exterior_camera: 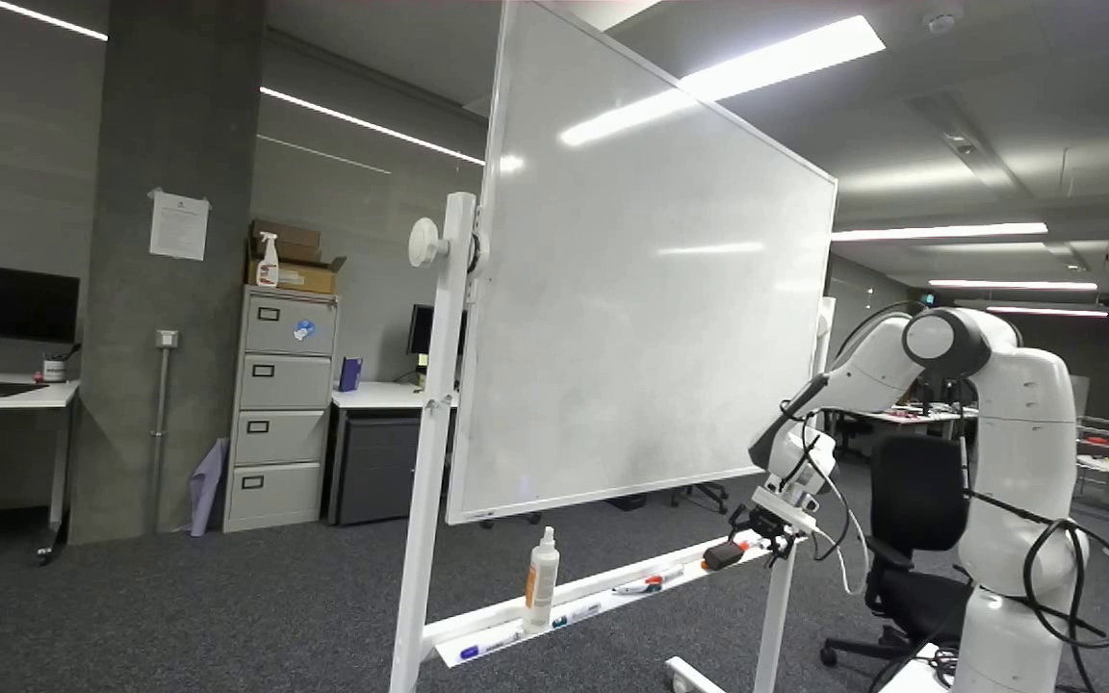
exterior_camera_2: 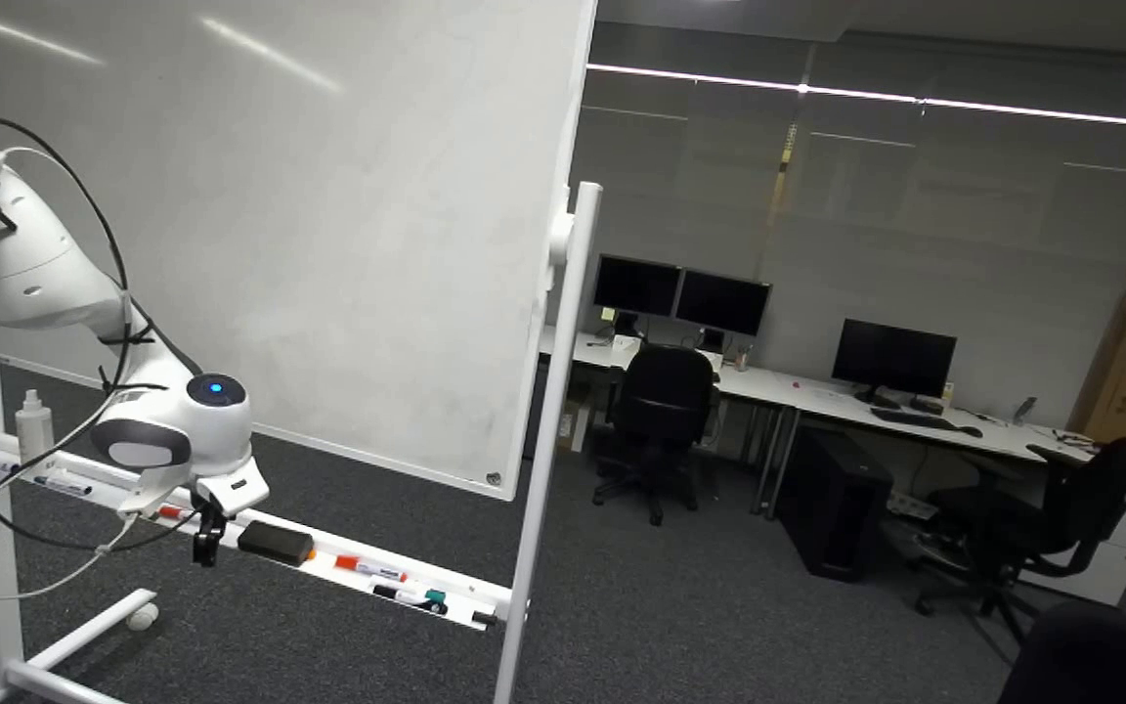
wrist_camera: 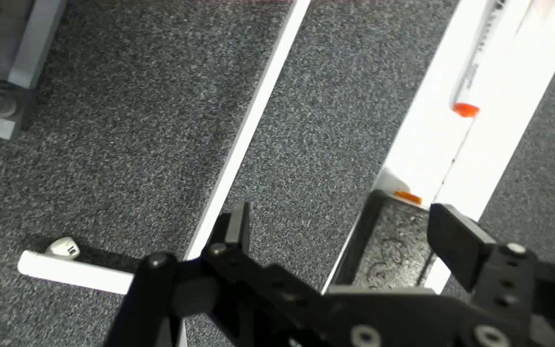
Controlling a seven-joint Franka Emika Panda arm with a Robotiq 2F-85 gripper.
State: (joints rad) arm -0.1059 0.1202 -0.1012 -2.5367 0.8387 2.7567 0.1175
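White arm (exterior_camera: 1024, 423) bent downward, gripper (wrist_camera: 340, 224) spread near eraser (wrist_camera: 393, 248)

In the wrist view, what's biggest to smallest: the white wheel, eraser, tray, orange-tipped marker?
By what shows:
1. Tray
2. Eraser, partly hidden
3. Orange-tipped marker, cut off by the edge
4. White wheel
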